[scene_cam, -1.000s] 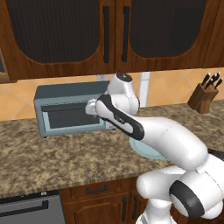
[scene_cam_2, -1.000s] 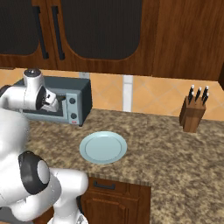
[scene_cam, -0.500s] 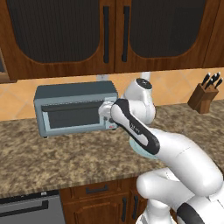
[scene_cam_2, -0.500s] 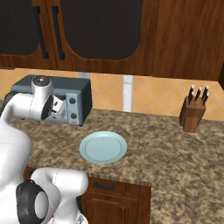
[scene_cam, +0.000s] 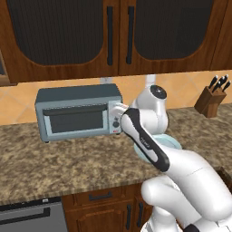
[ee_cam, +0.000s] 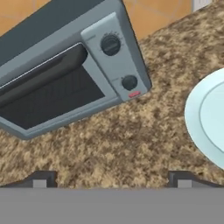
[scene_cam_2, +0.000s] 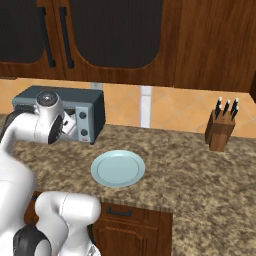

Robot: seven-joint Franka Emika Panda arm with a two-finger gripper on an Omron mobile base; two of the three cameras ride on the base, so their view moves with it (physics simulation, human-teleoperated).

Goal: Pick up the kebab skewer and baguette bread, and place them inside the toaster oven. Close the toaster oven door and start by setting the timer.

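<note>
Presently, your gripper [ee_cam: 109,177] stood wide and empty, aimed at the knobs [ee_cam: 110,44] of the toaster oven [scene_cam: 78,113] at centre left; its door [scene_cam: 78,120] was shut, presumably for timer setting.

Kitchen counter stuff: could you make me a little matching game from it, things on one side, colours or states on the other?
Things:
1. toaster oven door
2. plate
3. knife block
4. gripper

Descriptions:
A. pale blue, nothing on it
B. open, holding nothing
C. shut, dark window
D. brown wood, dark handles sticking up

Pairs: 1-C, 2-A, 3-D, 4-B
</note>
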